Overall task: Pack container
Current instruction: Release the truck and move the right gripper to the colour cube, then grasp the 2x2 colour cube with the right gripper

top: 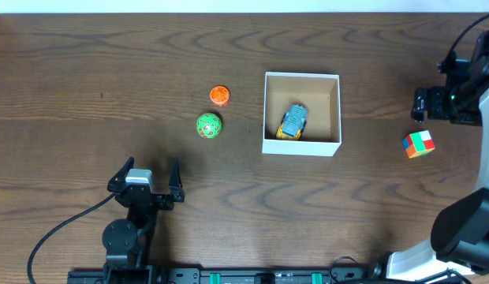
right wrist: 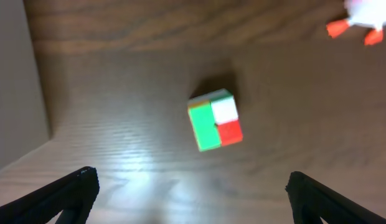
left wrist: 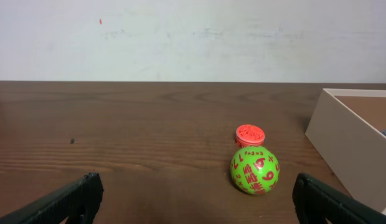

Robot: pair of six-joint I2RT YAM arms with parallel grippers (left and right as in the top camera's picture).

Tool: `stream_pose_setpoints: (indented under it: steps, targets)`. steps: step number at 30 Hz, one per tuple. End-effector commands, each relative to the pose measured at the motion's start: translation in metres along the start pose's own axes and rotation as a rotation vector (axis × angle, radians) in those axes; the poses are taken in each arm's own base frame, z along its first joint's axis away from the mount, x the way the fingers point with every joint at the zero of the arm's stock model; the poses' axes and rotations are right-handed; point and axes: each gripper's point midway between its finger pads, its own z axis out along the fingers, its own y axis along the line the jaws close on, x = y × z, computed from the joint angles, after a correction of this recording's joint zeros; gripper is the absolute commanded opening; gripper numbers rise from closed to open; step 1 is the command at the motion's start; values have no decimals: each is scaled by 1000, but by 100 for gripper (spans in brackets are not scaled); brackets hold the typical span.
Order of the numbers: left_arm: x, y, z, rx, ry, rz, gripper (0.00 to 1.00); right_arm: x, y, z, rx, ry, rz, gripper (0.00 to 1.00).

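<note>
Open-top container point(top: 300, 147) sitting upright on the surface point(top: 110, 63)
White walls are enclosing a brown cardboard inside; it is lying right of centre; a yellow-grey toy car point(top: 293, 122) is resting in it.

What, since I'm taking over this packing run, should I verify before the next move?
1. Container has room beside the toy car: ok.
2. Left gripper, jaws open and empty: ok.
3. Right gripper, jaws open and empty: ok.
4. Green ball centred between left jaws: not ok, it sits to the right.
5. Orange disc clear of the green ball: ok, apart in the overhead view.
6. Coloured cube roughly centred between right jaws: ok.
</note>
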Motion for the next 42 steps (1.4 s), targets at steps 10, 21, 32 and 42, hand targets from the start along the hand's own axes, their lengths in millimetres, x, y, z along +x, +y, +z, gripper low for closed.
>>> stream_pose_setpoints:
  steps: [10, 21, 32, 42]
  targets:
    - [15, 0, 1, 7, 45, 2, 98, 52, 0, 81, 7, 116, -325, 99]
    - [15, 0, 1, 8, 46, 2, 98, 38, -26, 86, 94, 55, -293, 99]
    - [15, 0, 1, 8, 46, 2, 98, 36, -22, 102, -16, 22, -308, 99]
    - [15, 0, 1, 7, 45, 2, 98, 39, -14, 120, -73, 41, -322, 99]
